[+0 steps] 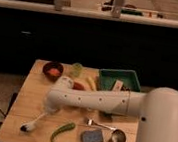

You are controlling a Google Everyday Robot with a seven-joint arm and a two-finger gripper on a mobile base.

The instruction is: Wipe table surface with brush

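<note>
One white robot arm [98, 100] reaching left across the table surface [30, 94], gripper [47, 110] low near the front-left, fingers closed, one brush [32, 124] slanting below it, dark head touching the wood, one green chili [61, 131], one fork [99, 123], one blue sponge [92, 137], one metal cup [117, 138], one green tray [119, 79], one dark bowl [52, 70].

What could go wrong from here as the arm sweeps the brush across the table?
1. The brush reaches down to the table surface near its front left edge; a stroke outward could run off the edge.
2. The green chili pepper lies just right of the bristle head, so a rightward sweep would likely push it.
3. The claw sits under the arm's wrist; a loose hold could let the brush twist.
</note>
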